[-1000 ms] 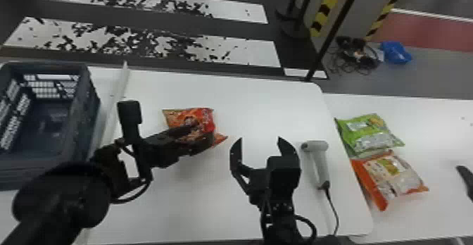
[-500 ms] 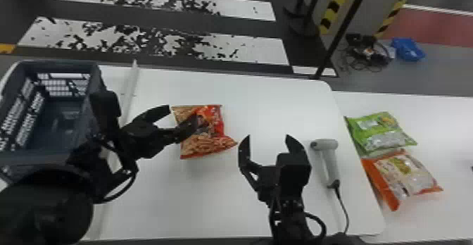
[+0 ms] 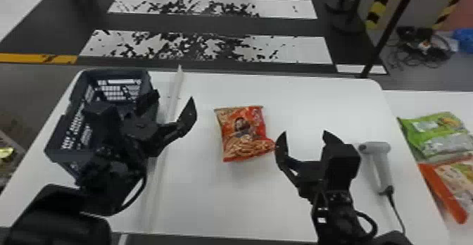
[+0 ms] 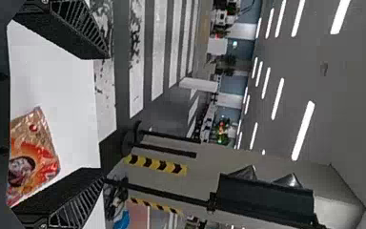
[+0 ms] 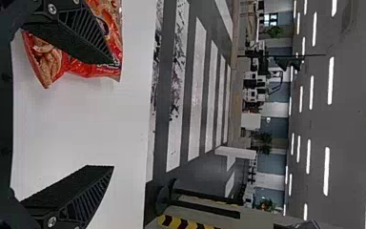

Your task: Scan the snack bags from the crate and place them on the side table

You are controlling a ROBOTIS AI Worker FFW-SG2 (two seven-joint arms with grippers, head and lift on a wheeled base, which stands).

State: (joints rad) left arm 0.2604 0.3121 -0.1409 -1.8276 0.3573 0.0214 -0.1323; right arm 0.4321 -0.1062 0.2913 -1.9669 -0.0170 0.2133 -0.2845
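My left gripper (image 3: 172,108) stands open beside the crate (image 3: 58,149), above the table's left part. A red and orange snack bag (image 3: 243,131) lies flat on the white table between both arms. My right gripper (image 3: 304,140) is open just right of the bag, one finger near its corner. The left wrist view has the left gripper (image 4: 106,113) spread wide with the bag (image 4: 33,152) beyond it. In the right wrist view the right gripper (image 5: 113,114) holds nothing, and the bag (image 5: 88,69) lies partly behind one finger. The grey handheld scanner (image 3: 382,167) rests right of the right gripper.
On the side table (image 3: 396,101) at the right lie a green snack bag (image 3: 436,135) and an orange one (image 3: 454,184). A pale raised strip (image 3: 163,170) runs across the main table (image 3: 211,205) beside the crate. The scanner's cable (image 3: 397,209) trails toward the front edge.
The left gripper has moved off the snack bag leftward to the crate, leaving the bag on the table. The head view has turned left. The right arm looks still.
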